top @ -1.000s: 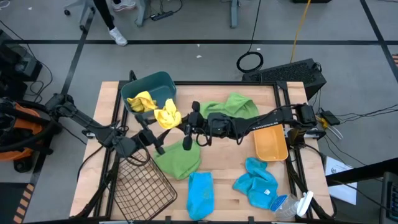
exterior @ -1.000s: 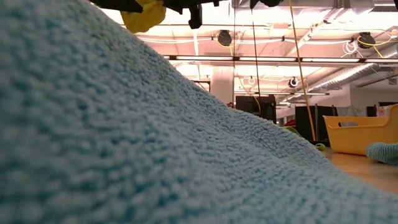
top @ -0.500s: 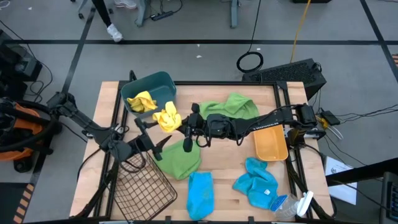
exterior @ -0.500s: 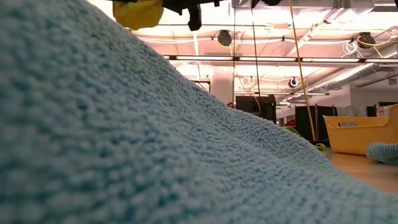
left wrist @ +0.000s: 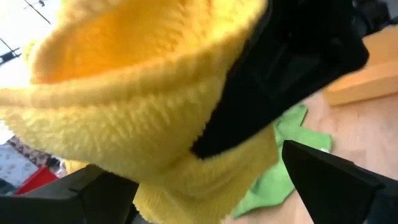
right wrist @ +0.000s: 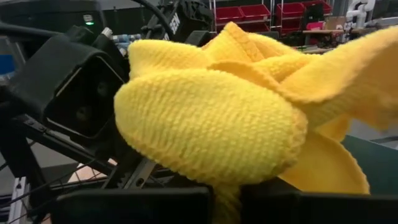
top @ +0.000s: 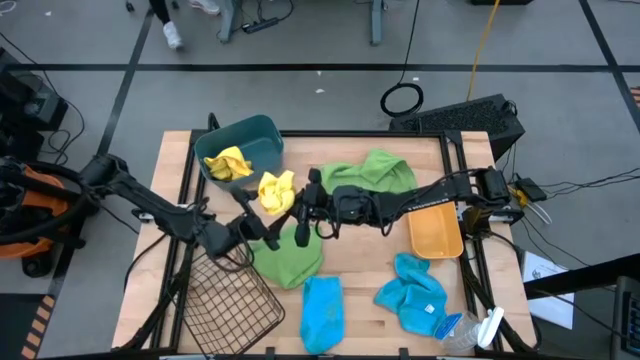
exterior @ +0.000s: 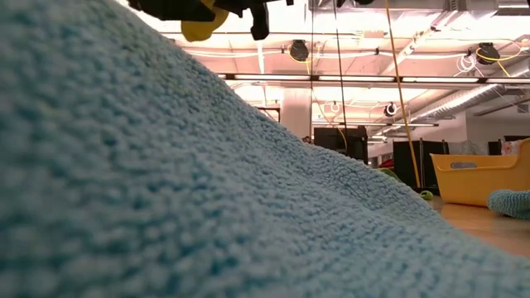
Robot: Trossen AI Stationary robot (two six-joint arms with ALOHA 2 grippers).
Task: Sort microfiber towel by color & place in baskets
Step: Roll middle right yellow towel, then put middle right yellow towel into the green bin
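Yellow towel [top: 276, 189] hangs clamped in the right gripper [top: 292, 200] beside the teal bin [top: 262, 134]. Left gripper [top: 262, 229] waits close by, fingers apart, above a green towel [top: 290, 262].

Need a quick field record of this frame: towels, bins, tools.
held towel: yellow, pinched in right tool, lifted beside the teal bin
left tool: close by the held towel, over the green towel; grip unclear
teal bin: holds one yellow towel
orange tub: no towel in it
wire basket: no towel in it
green towels: two on table
blue towels: two on table
bottle: table's corner
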